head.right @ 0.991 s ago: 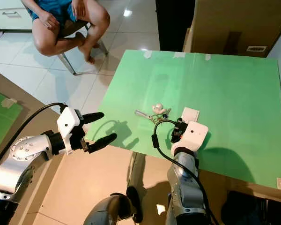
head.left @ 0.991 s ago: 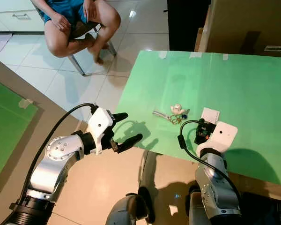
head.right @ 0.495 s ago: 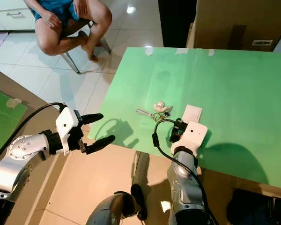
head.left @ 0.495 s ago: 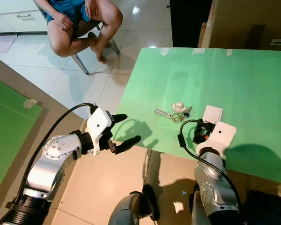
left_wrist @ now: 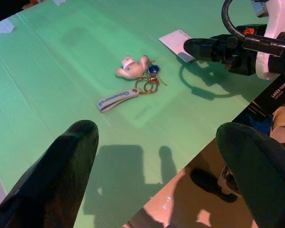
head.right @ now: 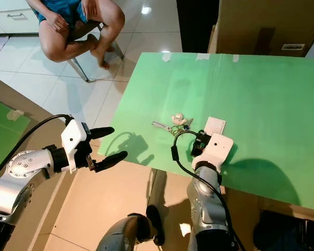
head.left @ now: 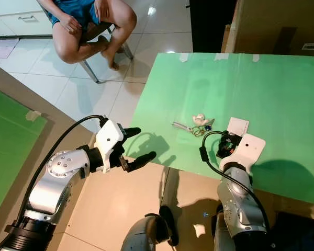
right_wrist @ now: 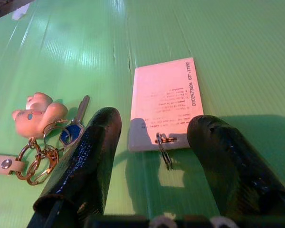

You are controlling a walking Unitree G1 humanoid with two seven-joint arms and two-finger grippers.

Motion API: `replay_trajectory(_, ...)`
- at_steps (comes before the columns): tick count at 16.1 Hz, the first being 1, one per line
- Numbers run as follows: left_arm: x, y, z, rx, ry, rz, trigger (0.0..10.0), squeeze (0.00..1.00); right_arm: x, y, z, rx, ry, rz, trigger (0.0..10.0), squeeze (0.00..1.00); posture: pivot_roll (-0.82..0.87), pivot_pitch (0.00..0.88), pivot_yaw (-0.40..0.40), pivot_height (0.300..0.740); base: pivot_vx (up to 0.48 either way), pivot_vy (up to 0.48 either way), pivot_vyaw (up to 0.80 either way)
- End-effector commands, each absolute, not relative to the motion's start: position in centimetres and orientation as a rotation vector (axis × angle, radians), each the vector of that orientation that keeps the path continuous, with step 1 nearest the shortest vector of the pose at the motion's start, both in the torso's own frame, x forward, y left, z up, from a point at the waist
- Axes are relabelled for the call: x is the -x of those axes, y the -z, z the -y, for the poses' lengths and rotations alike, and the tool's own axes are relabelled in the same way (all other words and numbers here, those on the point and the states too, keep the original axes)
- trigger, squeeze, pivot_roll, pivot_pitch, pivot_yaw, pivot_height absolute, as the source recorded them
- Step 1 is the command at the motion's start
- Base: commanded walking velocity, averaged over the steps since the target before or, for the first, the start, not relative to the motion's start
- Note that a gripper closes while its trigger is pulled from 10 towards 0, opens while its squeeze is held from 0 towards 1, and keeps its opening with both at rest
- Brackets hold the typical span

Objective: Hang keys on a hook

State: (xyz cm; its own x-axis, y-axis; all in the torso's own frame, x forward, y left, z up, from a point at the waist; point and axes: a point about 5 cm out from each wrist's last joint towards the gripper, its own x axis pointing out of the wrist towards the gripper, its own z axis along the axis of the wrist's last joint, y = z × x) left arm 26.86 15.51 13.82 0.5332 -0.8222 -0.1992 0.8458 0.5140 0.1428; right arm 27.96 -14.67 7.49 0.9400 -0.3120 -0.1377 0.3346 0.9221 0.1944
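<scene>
Two grippers flank the keys (head.left: 194, 126), which lie flat on the green table (head.left: 282, 94) near its front edge, a strap trailing out to the robot's left and a small pale figure charm at the far side of the rings. The right gripper (right_wrist: 154, 156) is much the nearer: it hovers low over the table with its fingers spread, and the right wrist view shows them straddling a white card (right_wrist: 165, 103) rather than the keys, which sit just beside its left finger. So the bunch lies a little to the left of that gripper's line of reach, its long axis running roughly crosswise to the fingers. The left gripper (head.left: 137, 144) hangs off the table's left front corner, fingers also wide apart, well apart from the keys. My judgement is that the right arm is reaching for the card. No hook can be made out from here.
</scene>
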Motion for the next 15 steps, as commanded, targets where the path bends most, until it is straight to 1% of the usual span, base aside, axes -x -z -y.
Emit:
replay_trajectory(1, -26.58, -13.76, -16.16, -0.242, 0.991, -0.125, 10.0, 0.00, -27.81, -7.42, 13.10, -0.255, 0.321, -0.118, 10.0, 0.00, -0.12, 0.304, 0.299, 0.740, 0.000, 0.000, 0.00)
replay_trajectory(9, -26.71, -13.81, -15.96, -0.244, 0.989, -0.119, 10.0, 0.00, -28.08, -7.40, 12.98, -0.258, 0.320, -0.118, 10.0, 0.00, -0.12, 0.299, 0.295, 0.740, 0.000, 0.000, 0.00)
replay_trajectory(10, -26.72, -13.79, -15.96, -0.244, 0.988, -0.119, 10.0, 0.00, -28.15, -7.42, 12.96, -0.258, 0.319, -0.117, 9.9, 0.00, -0.12, 0.296, 0.294, 0.740, 0.000, 0.000, 0.00)
replay_trajectory(11, -26.72, -13.79, -15.94, -0.244, 0.987, -0.118, 10.0, 0.00, -28.22, -7.43, 12.97, -0.258, 0.318, -0.116, 3.8, 0.00, -0.12, 0.295, 0.293, 0.740, 0.000, 0.000, 0.00)
replay_trajectory(12, -26.72, -13.79, -15.93, -0.244, 0.987, -0.117, 10.0, 0.00, -28.25, -7.45, 12.96, -0.258, 0.317, -0.115, 0.3, 0.00, -0.12, 0.294, 0.293, 0.740, 0.000, 0.000, 0.00)
replay_trajectory(13, -26.65, -13.76, -15.92, -0.244, 0.987, -0.117, 10.0, 0.00, -28.38, -7.57, 12.88, -0.262, 0.313, -0.110, 0.0, 0.00, -0.12, 0.293, 0.292, 0.740, 0.000, 0.000, 0.00)
replay_trajectory(15, -26.66, -13.75, -15.90, -0.244, 0.988, -0.117, 10.0, 0.00, -28.40, -7.55, 12.90, -0.264, 0.314, -0.111, 0.0, 0.00, -0.12, 0.292, 0.290, 0.740, 0.000, 0.000, 0.00)
